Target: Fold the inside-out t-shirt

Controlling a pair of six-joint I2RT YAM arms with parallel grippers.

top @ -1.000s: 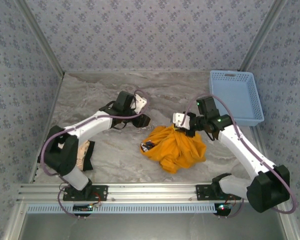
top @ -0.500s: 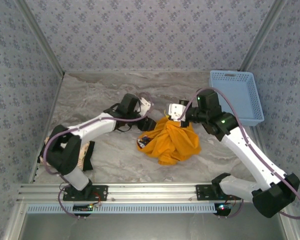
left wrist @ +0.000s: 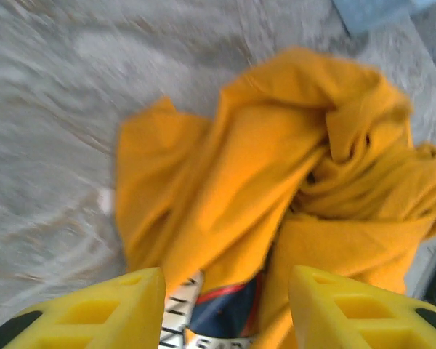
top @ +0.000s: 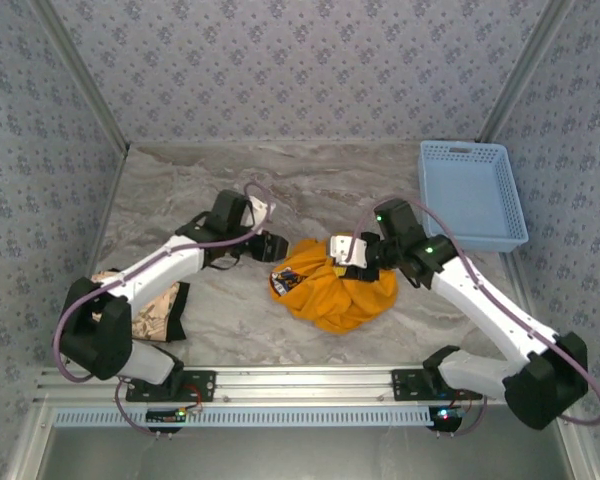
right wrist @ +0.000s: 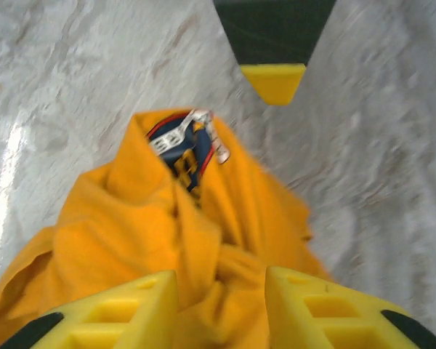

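Note:
The inside-out t-shirt [top: 325,300] lies as a crumpled orange-yellow heap on the marble table, its dark printed graphic [top: 283,276] showing at the left edge. My left gripper [top: 272,252] hovers at that left edge. In the left wrist view its yellow fingers [left wrist: 123,309] stand apart, open, with the graphic [left wrist: 221,313] and orange cloth [left wrist: 225,167] lying between and below them, not pinched. My right gripper [top: 342,256] is over the heap's top right. In the right wrist view it [right wrist: 221,302] is open above bunched folds of the shirt [right wrist: 116,240], with the graphic [right wrist: 182,145] beyond.
A blue basket [top: 473,192] stands at the back right of the table. A beige cloth with a black edge [top: 155,315] lies by the left arm's base. Patterned walls close the table on three sides. The left gripper's finger [right wrist: 272,81] shows past the shirt.
My right gripper carried the bunched shirt left and down, then opened and let it go. The heap now sits lower and further left. My left gripper drew back slightly left.

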